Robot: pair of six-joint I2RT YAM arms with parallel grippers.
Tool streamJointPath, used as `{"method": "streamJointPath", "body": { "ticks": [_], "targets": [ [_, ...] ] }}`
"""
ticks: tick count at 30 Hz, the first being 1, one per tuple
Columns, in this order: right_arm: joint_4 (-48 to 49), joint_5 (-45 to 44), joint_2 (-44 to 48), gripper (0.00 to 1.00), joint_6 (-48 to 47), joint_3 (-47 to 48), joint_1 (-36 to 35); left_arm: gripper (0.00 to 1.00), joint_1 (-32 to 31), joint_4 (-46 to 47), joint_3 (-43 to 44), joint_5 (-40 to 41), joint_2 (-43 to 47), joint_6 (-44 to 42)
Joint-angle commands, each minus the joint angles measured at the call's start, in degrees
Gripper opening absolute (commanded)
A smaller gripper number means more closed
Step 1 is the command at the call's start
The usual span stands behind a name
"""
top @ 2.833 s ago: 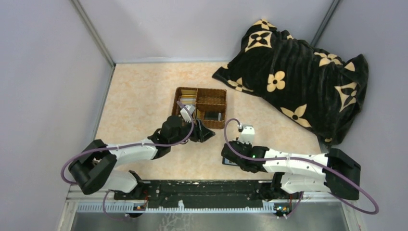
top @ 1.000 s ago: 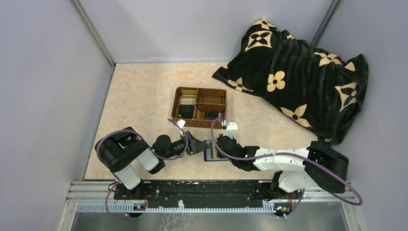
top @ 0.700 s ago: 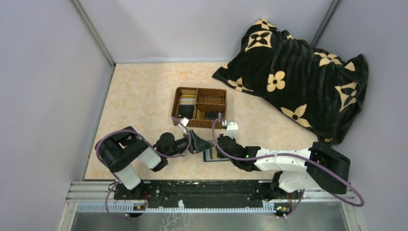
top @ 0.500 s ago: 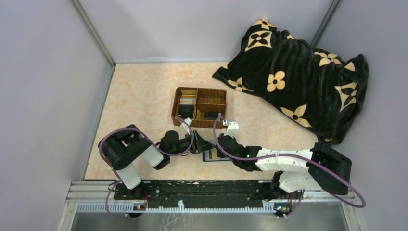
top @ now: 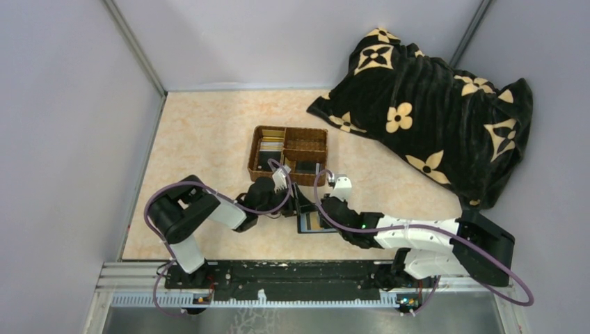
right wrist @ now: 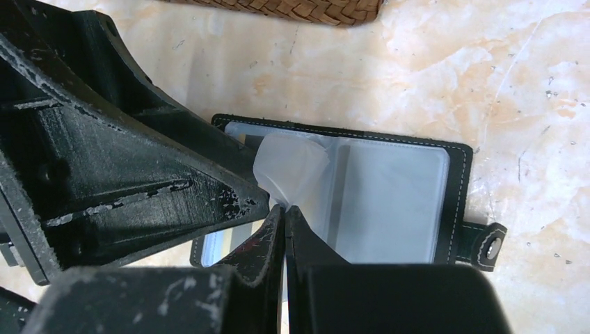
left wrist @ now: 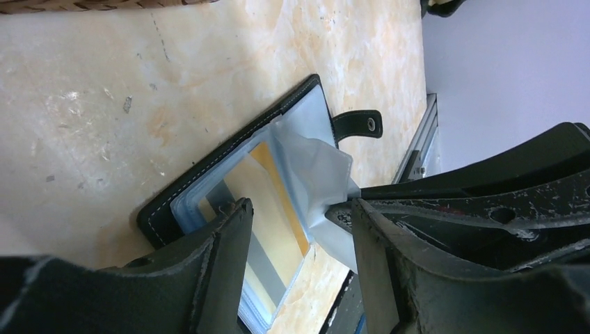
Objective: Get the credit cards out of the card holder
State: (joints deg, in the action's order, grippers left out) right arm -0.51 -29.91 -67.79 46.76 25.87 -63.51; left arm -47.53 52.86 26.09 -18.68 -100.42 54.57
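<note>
Top external: worktop (top: 202, 139) is the biggest thing. A blanket (top: 424, 104) is heaped far right, not in play. The action is just in front of the tray (top: 292, 129).
tray: compartments hold small flat dark and pale items, too small to call them cards.
holder (top: 307, 224): open and flat on the worktop, on the near side of the tray, between the two pincers.
left pincer (left wrist: 299, 209): jaws apart, straddling the holder's card end, gripping nothing.
right pincer (right wrist: 284, 212): jaws together, clamped on a clear sleeve (right wrist: 292, 163), with that leaf peeled up off the stack.
card (left wrist: 278, 195): gold, inside the holder, in the pocket under the raised sleeve, not out.
step: looks like uncovering the gold card for a pull. Task judged part done at best, since this card sits in its pocket.
next move: the left pincer likely has to drop onto the card's free edge, close, and slide it out along the pocket mouth while the right holds the leaf back. The card is thin, flat and slick, so it is easy to pinch plastic instead, or to drag the whole holder.
left wrist only: gold card face with grey band, which the right wrist does not show.
right wrist: shut tips biting the sleeve. The holder's other half shows pale pockets with no card colour.
both wrists: strap (left wrist: 358, 124) with snap, loose on the worktop.
top external only: tray contents and blanket. The pinch itself is hidden under the wrists.
</note>
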Motion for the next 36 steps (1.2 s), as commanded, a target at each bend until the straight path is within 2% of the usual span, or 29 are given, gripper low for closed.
{"method": "streamJointPath", "body": {
  "ticks": [1,3,7,10,20,36],
  "targets": [
    [1.6,-0.35,3.29,0.0,1.86,-0.12,-0.08,0.62,-0.32,-9.92,2.06,0.91,-0.66,-2.71],
    [1.17,-0.68,3.97,0.02,2.35,-0.57,-0.04,0.62,-0.35,-10.66,2.54,0.93,-0.8,-3.01],
    [-2.78,-3.29,5.94,0.21,4.67,-0.78,-0.04,0.62,-0.36,-12.14,3.78,0.49,-1.52,-3.45],
    [-6.33,-5.47,8.34,0.26,6.18,-1.1,-0.04,0.62,-0.37,-12.74,4.72,-0.12,-1.78,-3.86],
    [-14.07,-11.01,18.64,0.28,9.05,-3.66,-0.05,0.62,-0.88,-14.45,9.32,-3.23,-2.37,-4.73],
    [-18.62,-13.63,23.01,0.28,10.09,-4.67,-0.04,0.63,-2.79,-15.99,14.71,-7.19,-1.63,-5.35]
  ]
}}
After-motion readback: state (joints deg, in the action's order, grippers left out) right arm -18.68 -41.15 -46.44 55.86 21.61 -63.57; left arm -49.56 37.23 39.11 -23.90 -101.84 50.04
